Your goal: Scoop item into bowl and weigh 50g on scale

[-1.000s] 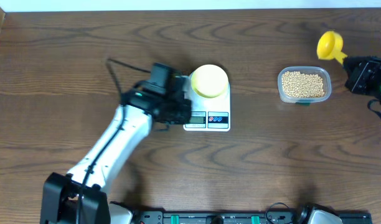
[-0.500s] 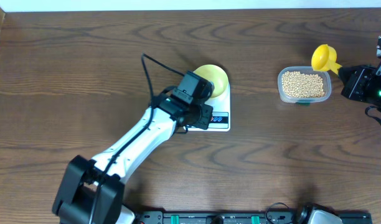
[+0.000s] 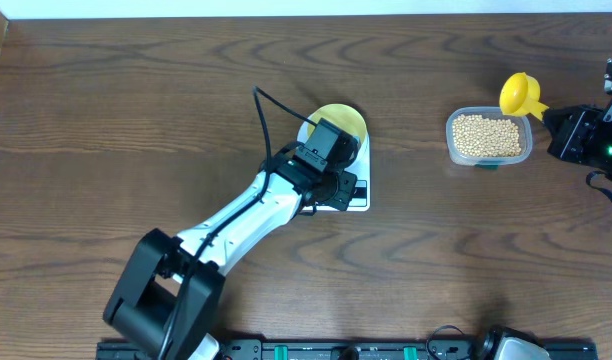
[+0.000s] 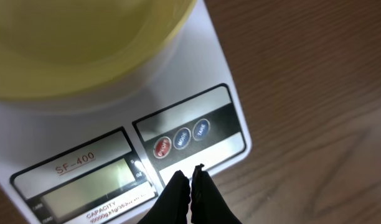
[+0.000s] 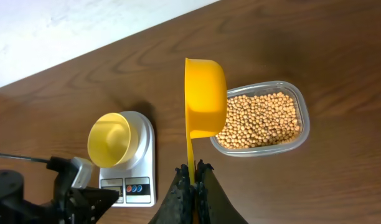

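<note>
The white scale [image 3: 363, 166] stands mid-table with the empty pale yellow bowl [image 3: 344, 121] on its platform. My left gripper [image 3: 344, 190] is shut and empty, its tips [image 4: 192, 177] just above the scale's front edge [image 4: 203, 68], near the round buttons [image 4: 181, 138] and beside the blank display [image 4: 91, 193]. The bowl [image 4: 84, 43] fills the top left of the left wrist view. My right gripper [image 5: 193, 169] is shut on the handle of a bright yellow scoop [image 5: 205, 96], held above the tub's edge. The tan beans [image 5: 262, 118] fill a clear tub [image 3: 488, 137].
The right arm [image 3: 586, 135] sits at the table's far right edge, the scoop [image 3: 521, 93] above the tub's back right corner. The left arm's cable [image 3: 271, 115] loops up to the left of the bowl. Bare wood lies between scale and tub.
My left arm swung right from the scale's left side to over its front edge by the buttons. My right gripper shifted the scoop slightly left toward the tub, then held still.
</note>
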`<state>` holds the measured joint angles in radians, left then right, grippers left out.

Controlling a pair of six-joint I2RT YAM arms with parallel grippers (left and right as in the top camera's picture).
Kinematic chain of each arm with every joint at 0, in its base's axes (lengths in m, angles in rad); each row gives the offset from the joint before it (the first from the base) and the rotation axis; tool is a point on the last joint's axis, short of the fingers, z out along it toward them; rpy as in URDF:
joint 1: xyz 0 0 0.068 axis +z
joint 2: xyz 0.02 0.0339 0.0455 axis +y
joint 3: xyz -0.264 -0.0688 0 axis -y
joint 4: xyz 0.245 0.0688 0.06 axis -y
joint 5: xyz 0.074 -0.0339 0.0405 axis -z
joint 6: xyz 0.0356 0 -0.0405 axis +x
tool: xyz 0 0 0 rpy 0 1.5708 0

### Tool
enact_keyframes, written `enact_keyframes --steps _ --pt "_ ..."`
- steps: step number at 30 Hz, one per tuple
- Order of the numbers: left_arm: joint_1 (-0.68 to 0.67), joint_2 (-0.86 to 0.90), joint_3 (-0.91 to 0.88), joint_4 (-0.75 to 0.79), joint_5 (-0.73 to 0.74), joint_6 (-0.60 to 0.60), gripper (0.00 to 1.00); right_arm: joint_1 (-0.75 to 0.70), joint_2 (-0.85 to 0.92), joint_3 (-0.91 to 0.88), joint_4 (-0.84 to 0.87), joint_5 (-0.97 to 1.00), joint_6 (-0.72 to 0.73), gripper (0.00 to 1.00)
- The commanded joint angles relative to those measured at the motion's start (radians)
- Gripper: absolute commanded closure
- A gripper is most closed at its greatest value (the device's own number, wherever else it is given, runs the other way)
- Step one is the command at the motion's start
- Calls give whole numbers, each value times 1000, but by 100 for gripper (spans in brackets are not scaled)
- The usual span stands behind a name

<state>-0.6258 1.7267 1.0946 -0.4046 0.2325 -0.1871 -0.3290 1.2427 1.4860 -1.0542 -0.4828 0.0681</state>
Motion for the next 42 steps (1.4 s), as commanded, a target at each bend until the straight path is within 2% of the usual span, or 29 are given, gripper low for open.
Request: enact_keyframes --steps 1,11,42 --pt "0 38 16 11 -18 -12 93 -3 3 15 0 -18 6 99" --pt "0 75 16 32 -95 -12 93 -3 3 15 6 -18 6 99" --pt "0 146 16 54 -50 -80 93 -3 3 15 2 -18 6 99"
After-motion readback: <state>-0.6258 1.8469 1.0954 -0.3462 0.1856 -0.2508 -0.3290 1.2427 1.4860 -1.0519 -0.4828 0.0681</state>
